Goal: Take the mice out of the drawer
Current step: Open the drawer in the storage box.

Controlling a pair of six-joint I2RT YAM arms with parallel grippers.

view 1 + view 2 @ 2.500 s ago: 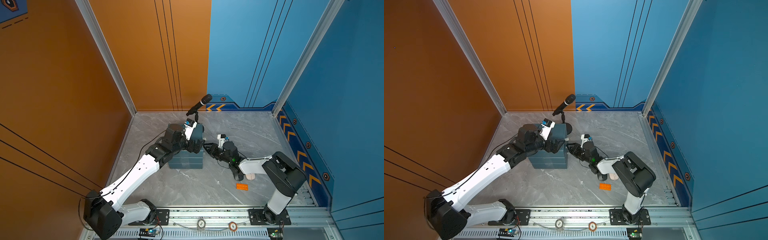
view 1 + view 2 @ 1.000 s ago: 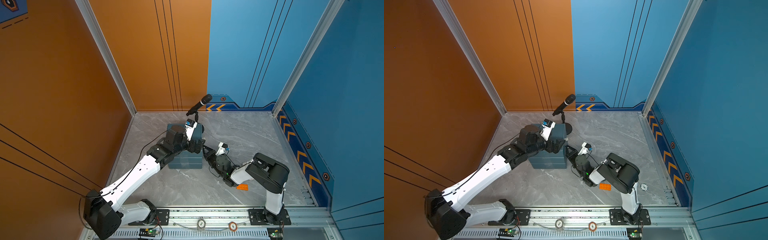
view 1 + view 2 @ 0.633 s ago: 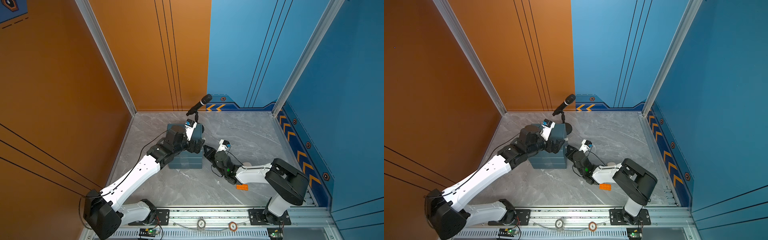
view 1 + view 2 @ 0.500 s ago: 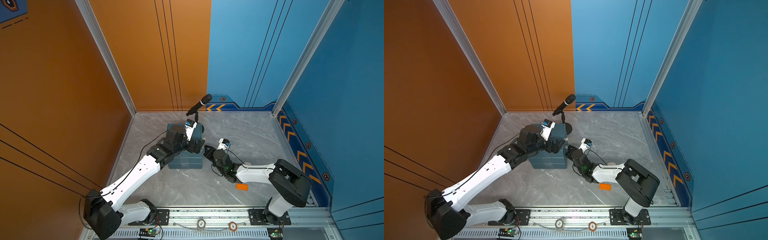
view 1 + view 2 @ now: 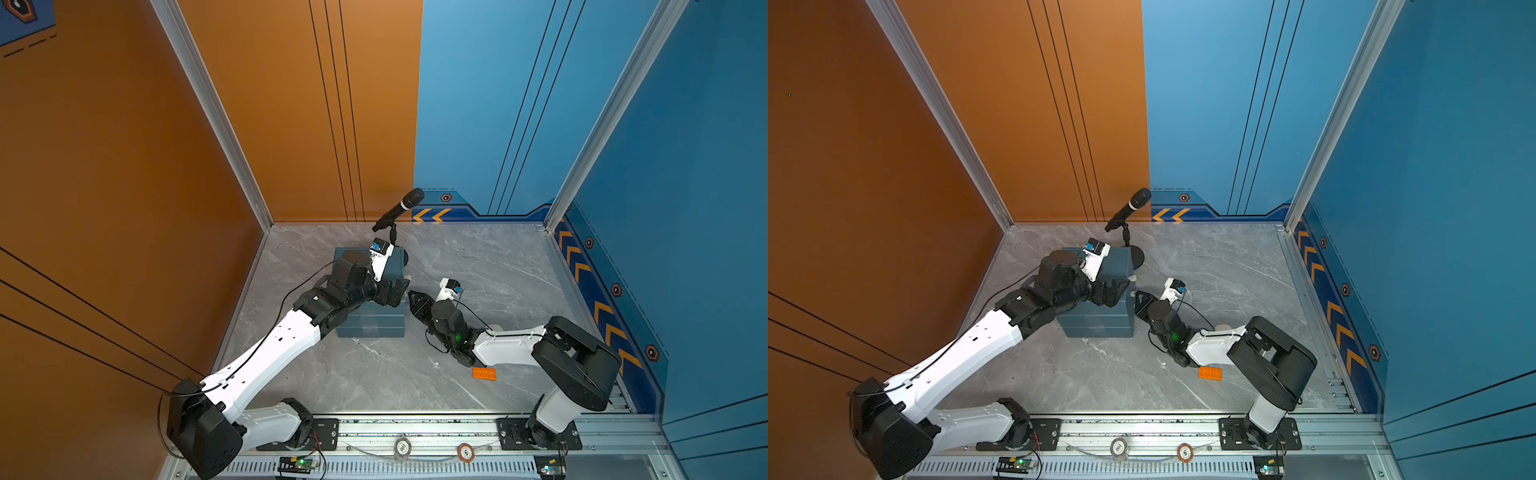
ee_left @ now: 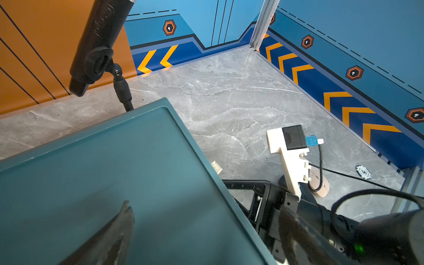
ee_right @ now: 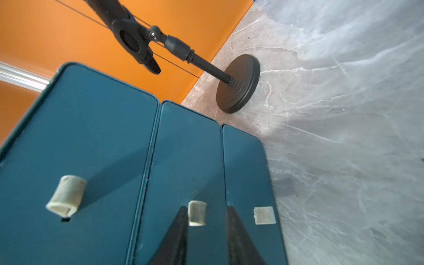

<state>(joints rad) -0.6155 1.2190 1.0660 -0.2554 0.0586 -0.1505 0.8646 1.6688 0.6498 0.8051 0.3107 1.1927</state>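
Grey marble table (image 5: 374, 374), orange wall (image 5: 124, 166) on the left arm's side, blue wall (image 5: 685, 166) with orange chevrons on the right arm's side. Teal drawer cabinet (image 5: 370, 324) mid-table, all three drawers closed, microphone (image 5: 399, 210) behind it. Right claw (image 7: 207, 210) has its jaws partly apart, astride the middle knob (image 7: 196, 213) and not clamped on it. Left claw (image 5: 392, 291) is spread wide at the cabinet top, gripping nothing. One cream mouse (image 6: 321, 185) lies on the table by the right arm. Orange plate (image 5: 484, 372) nearby.

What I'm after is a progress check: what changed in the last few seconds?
The right arm's elbow swung inward, then back out; the right gripper pulled back from the drawer cabinet and returned, jaws now open either side of the knob of the middle drawer. Nothing was gripped or released. The left gripper, microphone and orange studded plate stayed put; the drawer cabinet stayed shut.
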